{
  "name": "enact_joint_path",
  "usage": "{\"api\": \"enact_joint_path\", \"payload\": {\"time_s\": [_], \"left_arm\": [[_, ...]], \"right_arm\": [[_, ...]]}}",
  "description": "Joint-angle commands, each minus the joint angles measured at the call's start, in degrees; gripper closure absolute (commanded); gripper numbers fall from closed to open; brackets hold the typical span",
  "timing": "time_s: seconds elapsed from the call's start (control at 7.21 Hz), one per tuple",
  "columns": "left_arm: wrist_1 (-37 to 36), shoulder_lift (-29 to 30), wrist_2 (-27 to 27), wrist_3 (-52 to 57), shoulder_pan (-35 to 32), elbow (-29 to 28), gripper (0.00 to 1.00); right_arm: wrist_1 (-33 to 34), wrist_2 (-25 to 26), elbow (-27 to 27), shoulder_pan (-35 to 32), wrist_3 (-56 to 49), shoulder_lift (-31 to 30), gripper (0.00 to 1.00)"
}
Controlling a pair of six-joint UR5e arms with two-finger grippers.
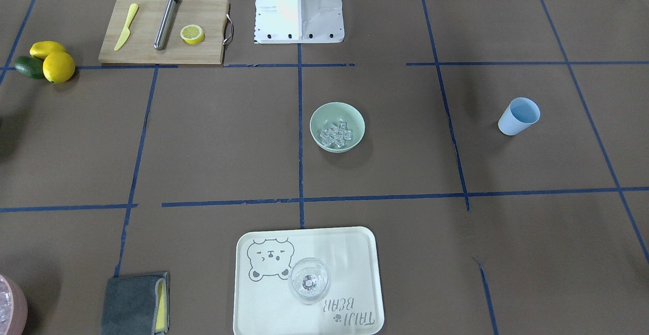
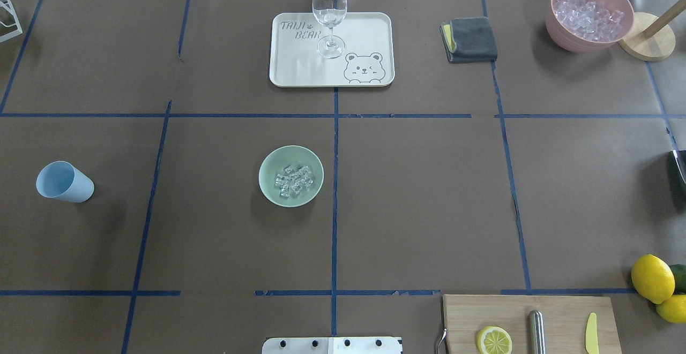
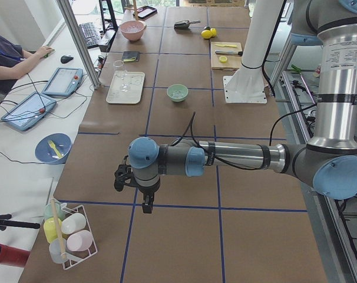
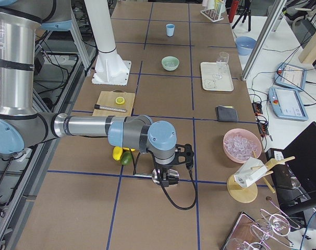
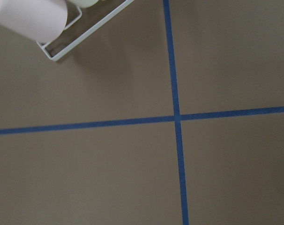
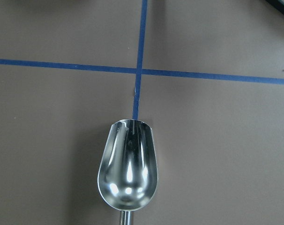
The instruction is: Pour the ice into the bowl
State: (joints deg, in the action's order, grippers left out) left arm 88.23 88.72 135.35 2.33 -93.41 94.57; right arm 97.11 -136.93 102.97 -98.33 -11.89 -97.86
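The pale mint-green bowl (image 1: 356, 123) (image 2: 268, 167) stands near the table's middle with a handful of clear ice cubes (image 1: 335, 133) (image 2: 293, 180) in it. Both arms are off to the table's ends, far from the bowl. The left gripper (image 3: 145, 206) shows only in the exterior left view, low over bare table; I cannot tell its state. The right gripper (image 4: 166, 181) shows only in the exterior right view; I cannot tell its state. An empty metal scoop (image 6: 128, 173) lies right under the right wrist camera, and its handle runs out of the frame's bottom edge.
A blue cup (image 2: 64, 181) stands left of the bowl. A pink bowl of ice (image 2: 587, 14), a grey cloth (image 2: 469, 39) and a tray (image 2: 370, 32) with a wine glass (image 2: 329, 16) are at the far side. A cutting board (image 1: 203, 46) and lemons (image 1: 58, 66) sit near the base.
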Motion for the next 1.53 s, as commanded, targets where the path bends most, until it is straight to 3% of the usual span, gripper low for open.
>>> {"api": "enact_joint_path", "payload": {"time_s": [0.0,0.14,0.42,0.56,0.69,0.83,0.97,1.11,1.39], "left_arm": [[0.27,-0.39,-0.26,-0.22,-0.01,0.18,0.00],[0.36,-0.56,-0.35,-0.22,-0.01,0.61,0.00],[0.45,-0.39,-0.26,-0.22,-0.01,0.96,0.00],[0.45,-0.30,0.08,-0.22,-0.01,0.97,0.00],[0.45,-0.21,0.17,-0.14,-0.01,1.05,0.00],[0.45,-0.12,0.26,-0.05,-0.01,1.14,0.00],[0.45,-0.04,0.35,-0.05,-0.01,1.40,0.00],[0.54,0.14,0.35,0.04,-0.01,1.49,0.00],[0.63,0.23,0.35,0.04,0.07,2.02,0.00]], "right_arm": [[-0.08,-5.24,7.20,2.24,0.12,-0.49,0.00],[0.01,-10.41,7.41,4.18,1.60,0.12,0.00],[-0.77,-11.43,12.30,13.02,16.49,5.38,0.00],[-5.91,-11.34,12.34,20.56,19.16,10.44,0.00],[-11.36,-10.99,13.03,27.77,30.15,11.89,0.00],[-18.03,-7.77,12.17,34.71,42.88,15.64,0.00],[-21.57,0.53,12.42,42.35,57.02,20.99,0.00],[-21.35,6.09,11.64,50.78,66.73,27.31,0.00],[-20.91,19.70,4.56,62.68,78.82,37.69,0.00]]}}
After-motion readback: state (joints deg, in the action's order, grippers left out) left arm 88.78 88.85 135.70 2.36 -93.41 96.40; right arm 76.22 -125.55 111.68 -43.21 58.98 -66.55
